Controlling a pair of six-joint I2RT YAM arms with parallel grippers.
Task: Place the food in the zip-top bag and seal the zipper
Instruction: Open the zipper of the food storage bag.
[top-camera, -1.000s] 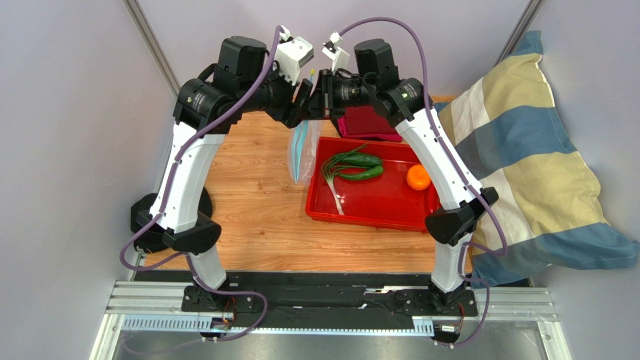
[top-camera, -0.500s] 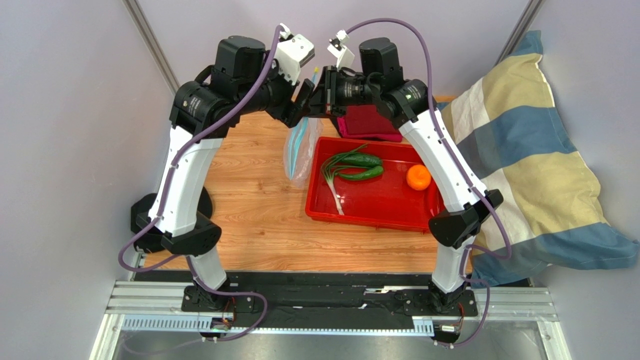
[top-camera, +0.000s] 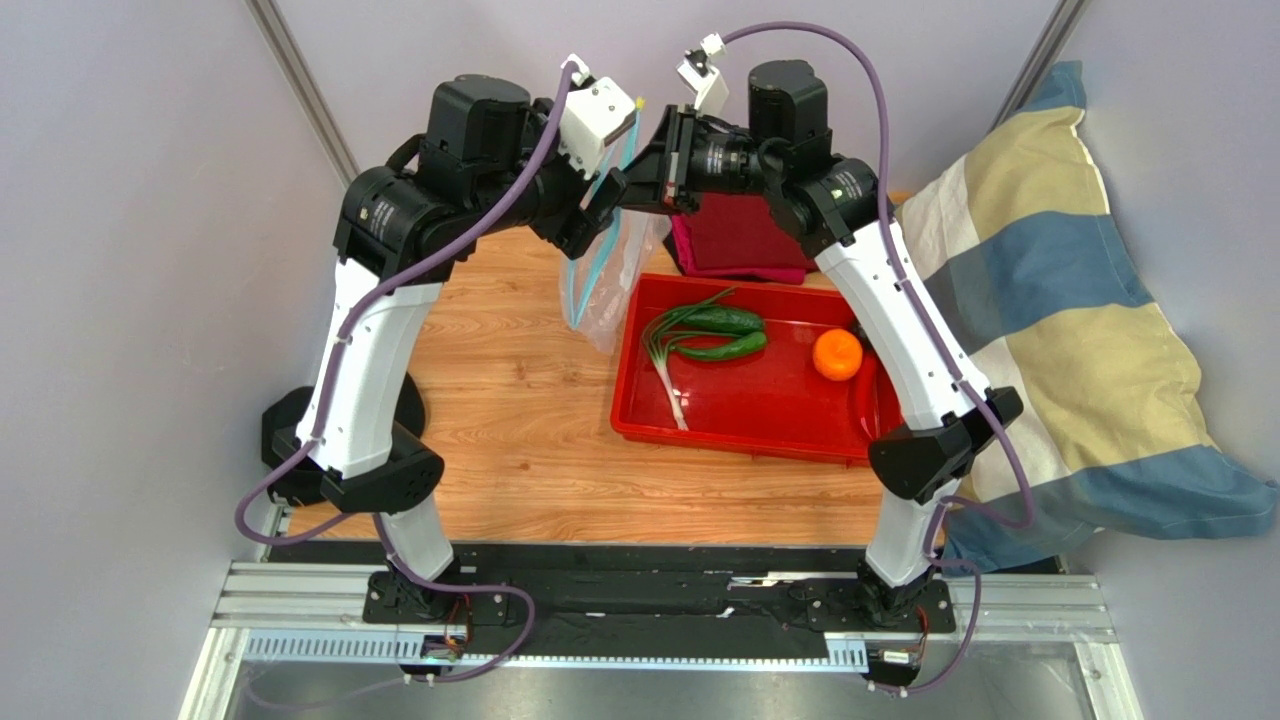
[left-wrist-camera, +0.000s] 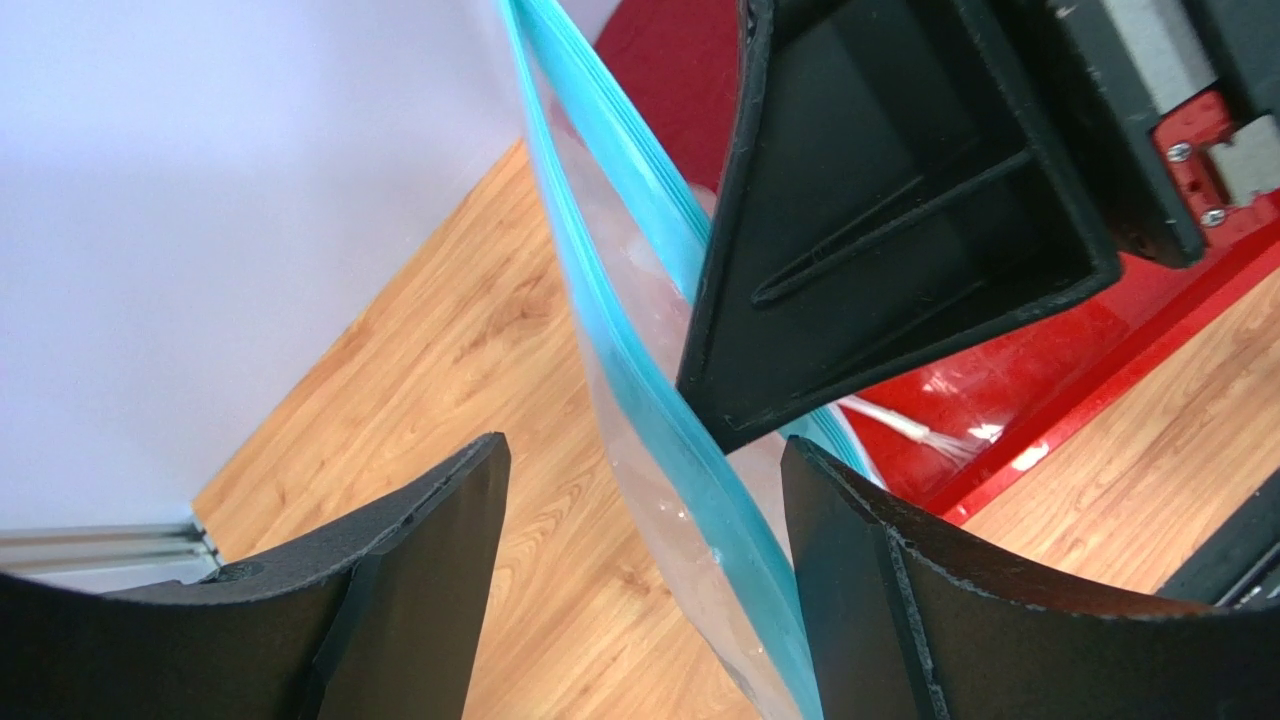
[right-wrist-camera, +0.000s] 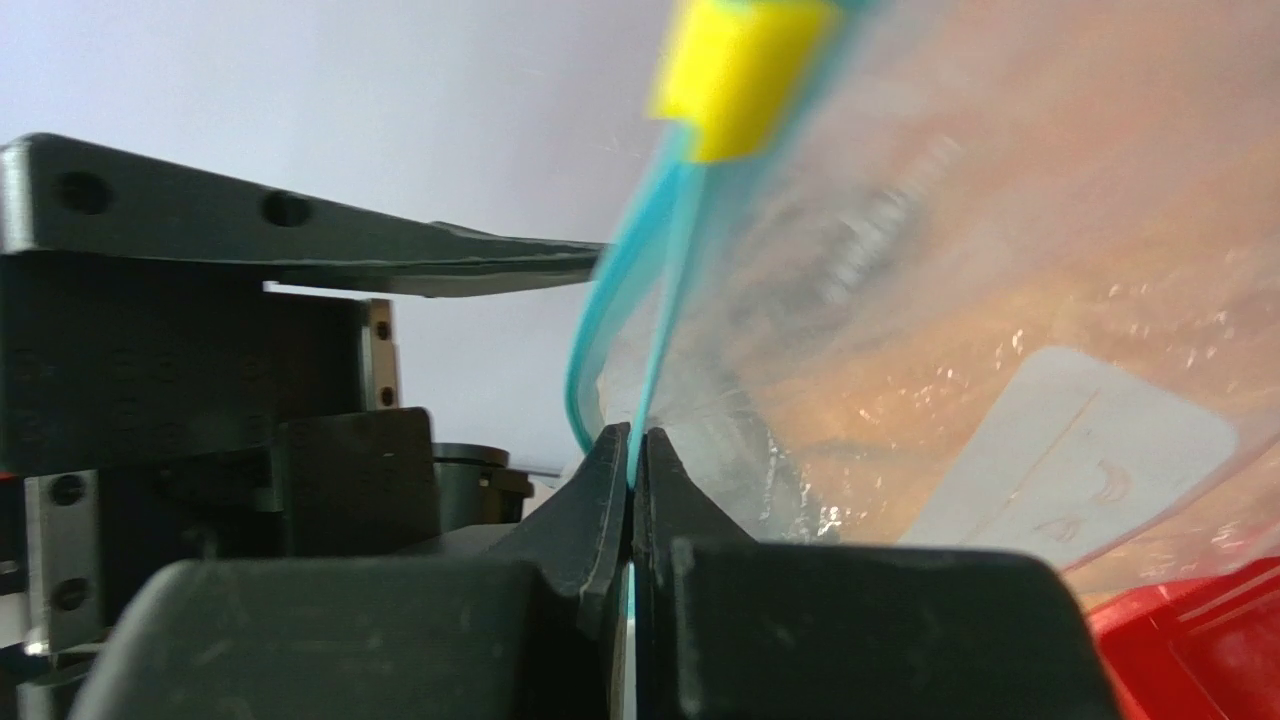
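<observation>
The clear zip-top bag (top-camera: 606, 288) hangs in the air left of the red tray, with its bluish zipper (left-wrist-camera: 657, 393) along the raised edge. My right gripper (top-camera: 643, 180) is shut on the zipper strip (right-wrist-camera: 633, 450), below a yellow slider (right-wrist-camera: 736, 68). My left gripper (left-wrist-camera: 646, 600) is open, and the zipper edge passes between its fingers, close to the right one. The bag's white label (right-wrist-camera: 1074, 450) shows in the right wrist view. The orange fruit (top-camera: 837, 354), two green vegetables (top-camera: 724, 333) and green onion (top-camera: 667, 378) lie in the tray. A red chili and a dark piece show partly at the tray's right end.
The red tray (top-camera: 751, 428) sits right of centre on the wooden table (top-camera: 511, 405). A dark red cloth (top-camera: 739, 240) lies behind the tray. A striped pillow (top-camera: 1052, 330) fills the right side. Grey walls close the left and back.
Both grippers have risen, lifting the bag higher off the table. The bag's mouth hangs a little wider. The food has not moved.
</observation>
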